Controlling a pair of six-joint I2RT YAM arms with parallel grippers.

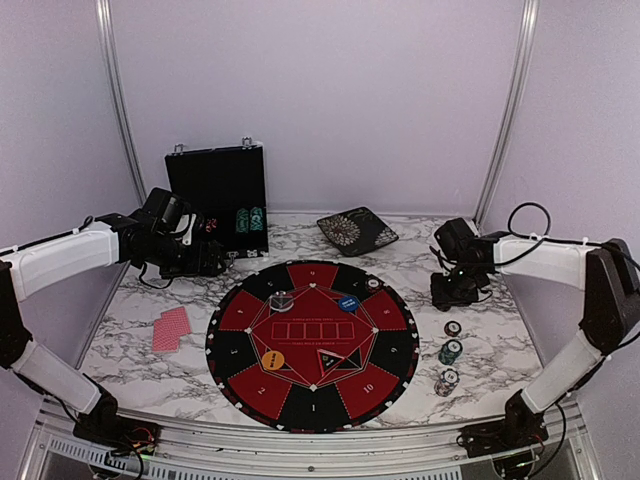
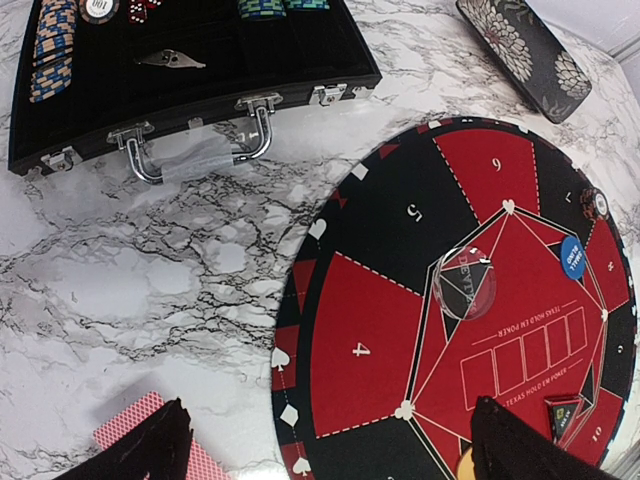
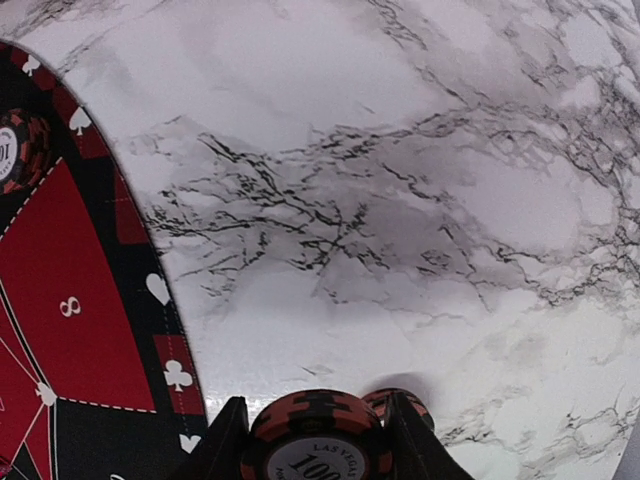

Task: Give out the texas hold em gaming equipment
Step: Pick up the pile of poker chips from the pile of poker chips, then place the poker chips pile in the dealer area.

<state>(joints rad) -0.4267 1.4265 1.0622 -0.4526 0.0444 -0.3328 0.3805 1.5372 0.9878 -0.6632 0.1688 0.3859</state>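
Note:
My right gripper (image 3: 318, 445) is shut on a red-and-black striped poker chip (image 3: 316, 425), low over the marble just right of the mat's edge. A second red chip (image 3: 402, 400) lies right behind it. In the top view that gripper (image 1: 456, 292) hangs above three small chip piles: one (image 1: 453, 328), another (image 1: 450, 351) and a third (image 1: 446, 381). My left gripper (image 2: 330, 455) is open and empty over the mat's left rim, in front of the case (image 1: 218, 200). Red-backed cards (image 1: 170, 328) lie left of the mat. On the mat sit a clear disc (image 2: 463, 283), a blue button (image 2: 572, 257), an orange button (image 1: 272, 360) and one chip (image 1: 373, 284).
The round red-and-black mat (image 1: 312, 400) fills the table's middle. The open black case (image 2: 190, 90) at the back left holds chip stacks (image 2: 50, 50) and has a metal handle (image 2: 200, 155). A dark patterned tray (image 1: 357, 231) lies behind the mat.

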